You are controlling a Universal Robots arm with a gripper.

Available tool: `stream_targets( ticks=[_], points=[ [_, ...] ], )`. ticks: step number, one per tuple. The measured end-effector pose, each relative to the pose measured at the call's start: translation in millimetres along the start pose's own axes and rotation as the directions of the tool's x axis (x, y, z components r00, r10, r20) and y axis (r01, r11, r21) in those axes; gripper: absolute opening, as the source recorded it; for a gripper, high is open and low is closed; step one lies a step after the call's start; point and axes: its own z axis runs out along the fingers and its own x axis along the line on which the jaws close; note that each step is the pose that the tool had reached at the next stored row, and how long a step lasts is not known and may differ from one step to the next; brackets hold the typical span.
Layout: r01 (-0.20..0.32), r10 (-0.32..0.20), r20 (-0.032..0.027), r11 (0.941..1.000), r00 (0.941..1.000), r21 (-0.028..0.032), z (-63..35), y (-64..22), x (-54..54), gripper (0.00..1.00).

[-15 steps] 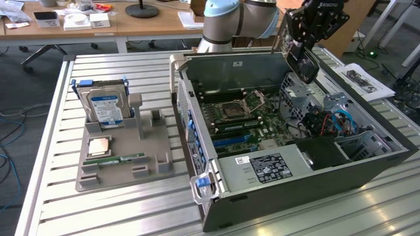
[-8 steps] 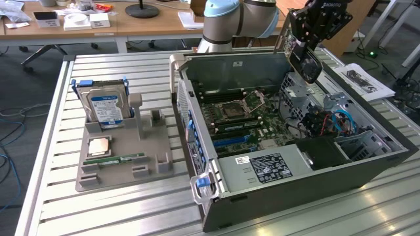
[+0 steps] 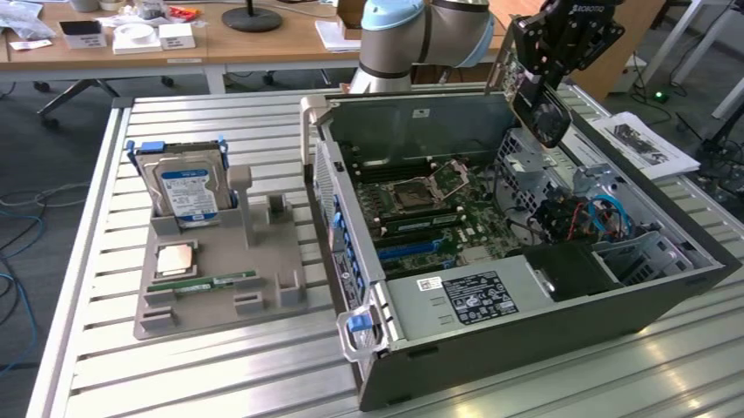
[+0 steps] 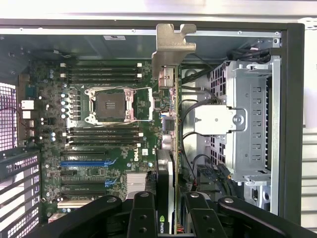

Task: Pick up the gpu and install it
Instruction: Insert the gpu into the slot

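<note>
- The gripper [image 3: 544, 80] is pinching the gpu [image 3: 544, 113] between its fingers, above the far right part of the open computer case [image 3: 558, 322] in the exterior view
- The gpu is hanging below the gripper at a tilt, over the case's interior and clear of the motherboard [image 3: 430, 218]; it is not sitting in any slot
- In the wrist view the gripper [image 4: 168, 220] is showing its black fingers [image 4: 143, 218] pressing on both faces of the gpu [image 4: 166, 173], which is appearing edge-on with its black cooler near the fingers
- The card's silver bracket [image 4: 171, 49] is pointing away from the gripper, toward the case wall
- Along the line of sight the card is lying between the processor socket [image 4: 111, 104] and the metal drive cage [image 4: 252, 124]; the blue expansion slots [image 4: 84, 162] are lying well apart from it
- On the exterior view's left, a grey holder [image 3: 221, 305] is resting on the slatted counter [image 3: 209, 374], just beside the case
- The holder is carrying an upright hard drive [image 3: 186, 192] at its far end, a processor chip [image 3: 174, 259] lying flat, and a memory stick [image 3: 209, 283] nearer the front
</note>
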Motion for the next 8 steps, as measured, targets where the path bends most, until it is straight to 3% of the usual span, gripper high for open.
stream_targets(
  ticks=[8],
  points=[
    [0.014,-0.014,-0.0007,0.9999,0.9999,-0.0004,0.0,0.0,0.0,0.27]
  ],
)
